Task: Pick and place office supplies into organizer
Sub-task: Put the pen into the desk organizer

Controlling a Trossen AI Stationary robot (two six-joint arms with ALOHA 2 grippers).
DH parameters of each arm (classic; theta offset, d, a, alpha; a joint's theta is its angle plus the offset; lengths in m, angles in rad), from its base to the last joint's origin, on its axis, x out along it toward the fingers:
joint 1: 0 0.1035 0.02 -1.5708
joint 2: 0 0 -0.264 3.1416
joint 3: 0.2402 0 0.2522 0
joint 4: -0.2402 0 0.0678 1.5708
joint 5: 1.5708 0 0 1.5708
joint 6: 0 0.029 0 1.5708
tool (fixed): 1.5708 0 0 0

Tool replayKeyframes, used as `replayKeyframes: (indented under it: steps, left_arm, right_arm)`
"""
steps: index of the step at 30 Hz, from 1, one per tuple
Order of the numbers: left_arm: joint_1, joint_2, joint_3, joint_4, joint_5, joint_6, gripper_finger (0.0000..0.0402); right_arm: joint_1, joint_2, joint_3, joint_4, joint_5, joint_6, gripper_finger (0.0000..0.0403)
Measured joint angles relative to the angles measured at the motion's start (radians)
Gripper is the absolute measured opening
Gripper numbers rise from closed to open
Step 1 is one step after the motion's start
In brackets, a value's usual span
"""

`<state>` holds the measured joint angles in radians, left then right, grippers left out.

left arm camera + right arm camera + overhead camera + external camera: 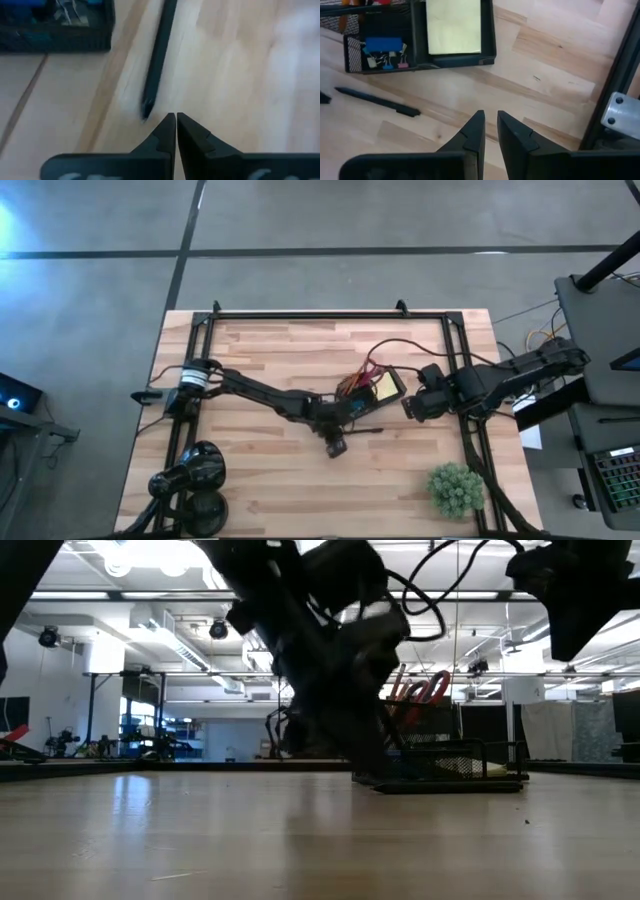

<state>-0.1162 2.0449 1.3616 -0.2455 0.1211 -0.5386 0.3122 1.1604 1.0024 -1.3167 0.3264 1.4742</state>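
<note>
The dark mesh organizer (420, 37) sits near the table's centre, slightly toward three o'clock, holding a pale yellow note pad (454, 26) flat in one compartment and a blue piece (383, 45) with small clips in the next. A dark pen (377, 101) lies flat on the wood just beside the organizer, at its six o'clock side, apart from it.

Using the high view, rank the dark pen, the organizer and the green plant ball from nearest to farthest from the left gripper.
1. Dark pen: on the wood right beside the left gripper.
2. Organizer: farther up the table, toward the right arm.
3. Green plant ball: far off in the table's right near corner.
</note>
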Motion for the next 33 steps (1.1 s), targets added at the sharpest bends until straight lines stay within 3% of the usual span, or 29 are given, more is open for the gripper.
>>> replayKeyframes:
  steps: [2, 6, 10, 14, 24, 28, 33]
  left_arm:
    - [0.000, -0.018, 0.000, 0.013, -0.002, -0.130, 0.0000]
    - [-0.017, -0.074, -0.064, 0.081, -0.063, -0.551, 0.0000]
    - [-0.045, -0.123, -0.222, 0.353, -0.154, -0.899, 0.0000]
    - [-0.033, -0.102, -0.354, 0.698, -0.155, -1.074, 0.0000]
    - [-0.035, -0.099, -0.395, 0.651, -0.181, -1.131, 0.0000]
    - [-0.035, -0.099, -0.360, 0.531, -0.184, -1.123, 0.0000]
    - [-0.034, -0.096, -0.256, 0.379, -0.202, -0.949, 0.0000]
  right_arm:
    - [0.000, 0.003, -0.003, -0.001, -0.001, 0.023, 0.0044]
    - [0.004, 0.005, -0.007, -0.003, -0.001, 0.092, 0.0045]
    - [0.013, 0.006, -0.010, -0.004, 0.000, 0.152, 0.0044]
    - [0.016, 0.014, -0.016, -0.006, 0.008, 0.151, 0.0045]
    - [0.018, 0.034, -0.018, -0.008, 0.011, 0.122, 0.0045]
    - [0.018, 0.033, -0.018, -0.008, 0.013, 0.122, 0.0044]
    - [0.017, 0.033, -0.018, -0.008, 0.016, 0.122, 0.0045]
